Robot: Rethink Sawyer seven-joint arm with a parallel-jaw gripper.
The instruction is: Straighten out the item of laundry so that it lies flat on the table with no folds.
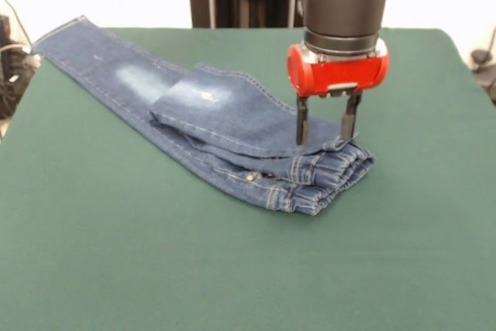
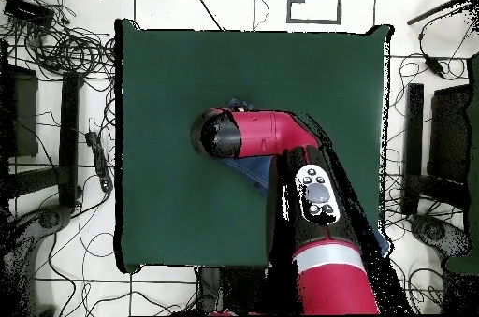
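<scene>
The blue denim jeans (image 1: 232, 125) lie folded on the dark green table (image 1: 116, 261). One leg runs out to the far left corner. The other leg is doubled back over it, faded patch up. The gathered waistband (image 1: 333, 168) is bunched at the right. My gripper (image 1: 324, 139) stands upright over the waistband end. It is open, with the fingertips (image 1: 301, 133) above the top layer of denim. In the overhead view the arm covers the gripper and most of the jeans (image 2: 245, 171); the table (image 2: 168, 70) shows around them.
The hem of the long leg (image 1: 58, 36) reaches the table's far left corner. Cables (image 2: 65, 42) and dark stands (image 2: 19, 112) lie on the floor around the table. Green cloth extends in front of and to the right of the jeans.
</scene>
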